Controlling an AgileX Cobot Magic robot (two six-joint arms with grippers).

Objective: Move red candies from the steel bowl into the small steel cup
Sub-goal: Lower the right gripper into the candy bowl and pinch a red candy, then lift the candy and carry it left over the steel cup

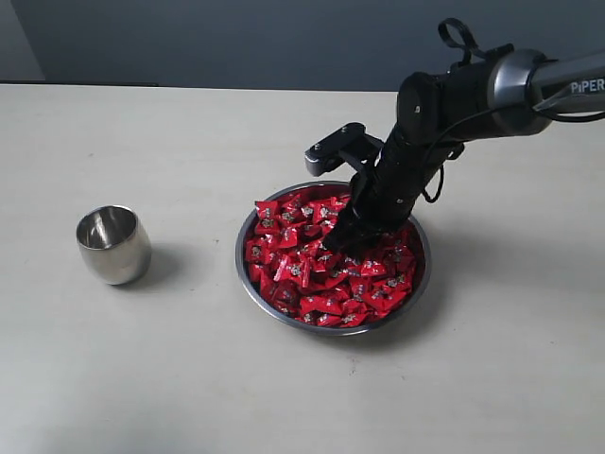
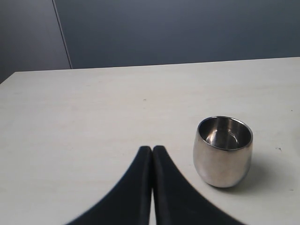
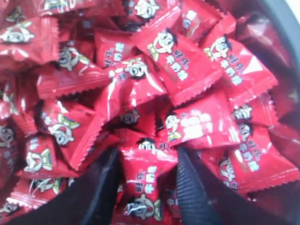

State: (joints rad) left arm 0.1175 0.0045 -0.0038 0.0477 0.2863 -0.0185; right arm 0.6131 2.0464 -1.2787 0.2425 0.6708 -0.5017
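Note:
The steel bowl (image 1: 240, 257) sits at the table's middle, heaped with red candies (image 1: 317, 279). My right gripper (image 1: 346, 236) is pushed down into the pile at the bowl's far side. In the right wrist view the right gripper (image 3: 147, 151) stands open, its two black fingers (image 3: 197, 187) either side of one red candy (image 3: 150, 180) with a gap beside it. The small steel cup (image 1: 113, 244) stands upright on the left, well apart from the bowl. The left gripper (image 2: 152, 148) is shut, hovering over bare table beside the small steel cup (image 2: 223, 151); it does not show in the exterior view.
The pale table (image 1: 189, 378) runs back to a dark grey wall (image 1: 236, 38). The right arm (image 1: 454, 95) reaches in from the upper right, over the bowl's far rim (image 3: 286, 18).

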